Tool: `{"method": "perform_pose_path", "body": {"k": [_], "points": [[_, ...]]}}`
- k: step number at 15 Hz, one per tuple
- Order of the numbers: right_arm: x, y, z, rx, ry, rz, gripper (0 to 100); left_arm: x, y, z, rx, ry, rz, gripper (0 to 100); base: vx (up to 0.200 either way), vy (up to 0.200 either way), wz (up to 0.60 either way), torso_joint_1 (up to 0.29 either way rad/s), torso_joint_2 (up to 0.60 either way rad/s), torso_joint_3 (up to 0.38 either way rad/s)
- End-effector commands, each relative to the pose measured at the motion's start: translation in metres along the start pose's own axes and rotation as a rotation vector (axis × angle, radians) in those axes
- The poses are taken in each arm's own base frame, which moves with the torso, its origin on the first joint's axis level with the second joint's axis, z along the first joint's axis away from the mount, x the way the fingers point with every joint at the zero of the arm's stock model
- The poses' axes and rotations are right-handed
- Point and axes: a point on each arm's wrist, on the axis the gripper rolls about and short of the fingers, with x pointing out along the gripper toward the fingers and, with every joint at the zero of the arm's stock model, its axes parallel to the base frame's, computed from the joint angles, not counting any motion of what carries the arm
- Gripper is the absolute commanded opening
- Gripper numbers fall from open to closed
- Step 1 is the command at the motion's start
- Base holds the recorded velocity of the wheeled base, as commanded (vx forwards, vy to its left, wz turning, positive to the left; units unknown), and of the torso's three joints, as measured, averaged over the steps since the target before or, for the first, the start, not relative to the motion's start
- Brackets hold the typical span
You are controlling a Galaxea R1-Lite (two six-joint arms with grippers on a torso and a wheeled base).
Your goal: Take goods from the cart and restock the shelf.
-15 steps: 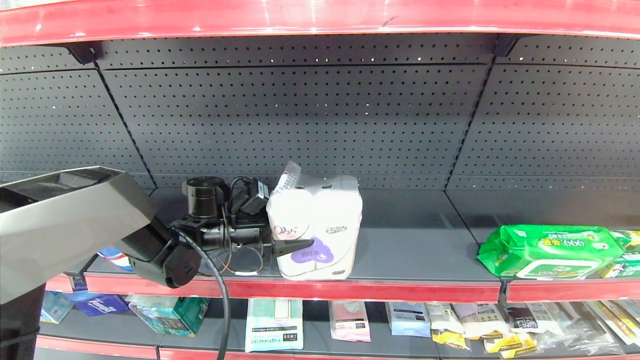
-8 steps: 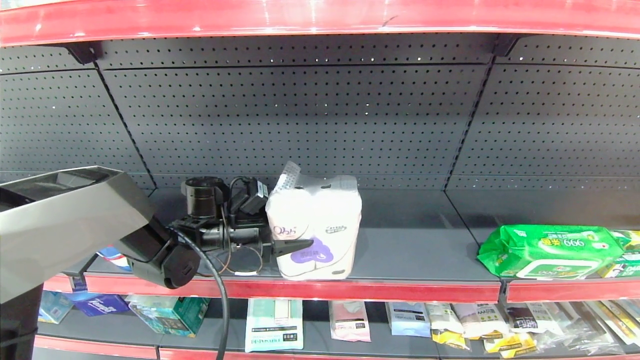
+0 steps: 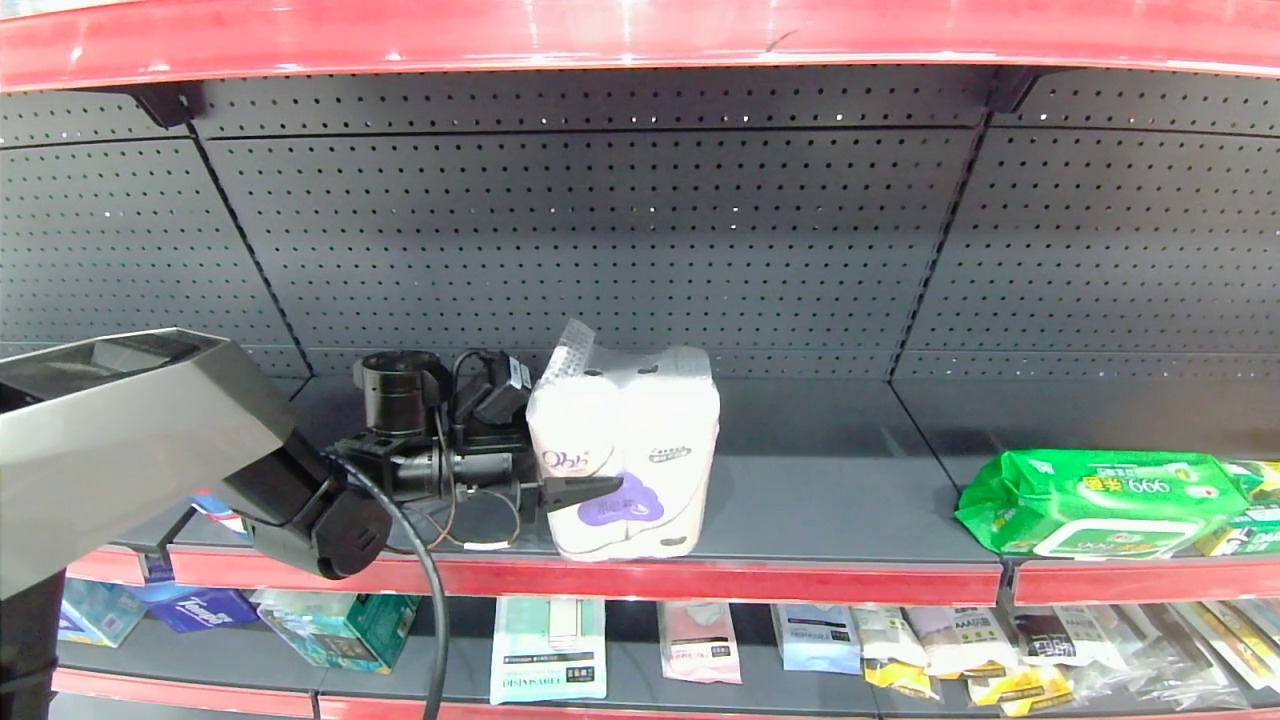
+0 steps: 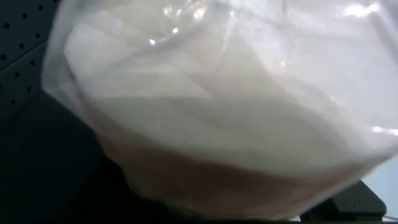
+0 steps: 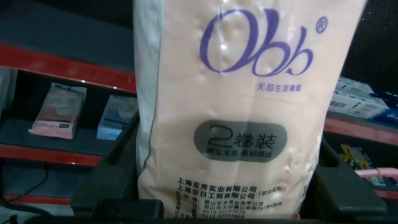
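I'm watching the left gripper [image 3: 612, 478] clamping the white plastic-wrapped toilet-roll pack [image 3: 640, 430], which is standing upright with its rolls on end and its printed face toward me, at the front of the grey red-edged shelf [image 3: 830, 510]. Both are sitting slightly further left than a second ago. The rear finger is hiding behind the pack. The right gripper [image 5: 227, 193] is gripping a second cream roll pack [image 5: 249, 93], upright, with its top cut off.
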Motion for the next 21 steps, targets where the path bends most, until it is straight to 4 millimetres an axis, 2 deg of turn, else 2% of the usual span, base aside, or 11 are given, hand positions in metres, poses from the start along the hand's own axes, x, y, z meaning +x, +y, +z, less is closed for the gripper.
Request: {"method": "perform_pose_path", "body": {"k": [1,5,10,15,21], "points": [[0.0,0.0,0.0,-0.001,0.002,0.002,0,-0.002,-0.001,0.003,0.008,-0.005,0.004,100,0.0,0.0,0.0,0.0,0.0,0.0],[0.0,0.0,0.0,0.0,-0.001,0.0,0,-0.003,-0.002,0.003,0.002,-0.007,0.004,100,0.0,0.0,0.0,0.0,0.0,0.0],[0.001,0.0,-0.001,-0.002,0.005,0.002,0,-0.012,-0.011,0.019,-0.001,-0.034,0.005,100,0.0,0.0,0.0,0.0,0.0,0.0],[0.0,0.0,0.0,-0.002,-0.003,0.001,0,-0.02,-0.009,0.044,0.051,-0.127,0.034,100,0.0,0.0,0.0,0.0,0.0,0.0],[0.001,0.0,-0.001,0.0,0.004,0.003,0,-0.036,-0.017,0.087,0.12,-0.213,0.085,100,0.0,0.0,0.0,0.0,0.0,0.0]]}}
